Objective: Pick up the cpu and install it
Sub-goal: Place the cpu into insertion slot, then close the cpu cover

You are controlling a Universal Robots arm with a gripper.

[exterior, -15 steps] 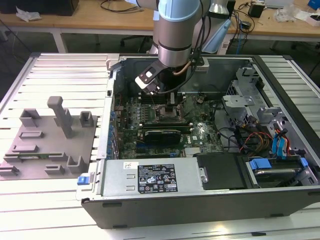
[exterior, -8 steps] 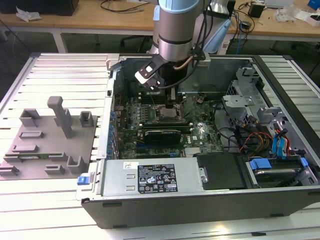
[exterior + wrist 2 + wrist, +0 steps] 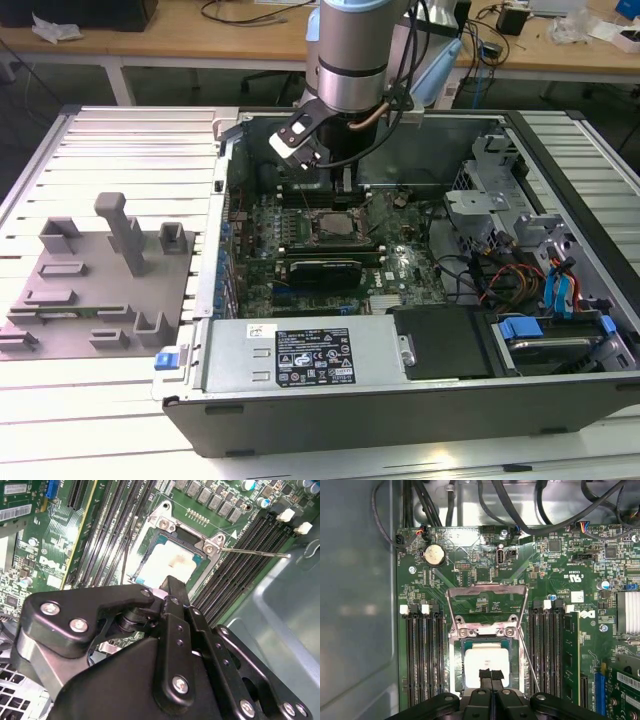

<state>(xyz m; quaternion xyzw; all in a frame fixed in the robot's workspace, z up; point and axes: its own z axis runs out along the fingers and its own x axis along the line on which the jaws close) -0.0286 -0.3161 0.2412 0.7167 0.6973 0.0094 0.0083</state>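
Note:
The cpu point(image 3: 480, 661), a flat square chip with a pale silvery top, lies flat inside the motherboard socket point(image 3: 456, 645) with the socket's metal load plate point(image 3: 487, 587) swung up. In the second wrist view the cpu point(image 3: 167, 562) shows just beyond the fingertips. My gripper point(image 3: 491, 676) hangs right over the chip's near edge, its two black fingers pressed together with nothing between them. In the exterior view the gripper point(image 3: 343, 183) reaches down into the open computer case point(image 3: 400, 420), just above the socket point(image 3: 335, 228).
A thin socket lever point(image 3: 255, 553) sticks out beside the socket. Memory slots point(image 3: 422, 655) flank it on both sides. Black cables point(image 3: 520, 510) hang across the case's far end. A grey fixture plate with posts point(image 3: 100, 290) lies outside the case at the exterior view's left.

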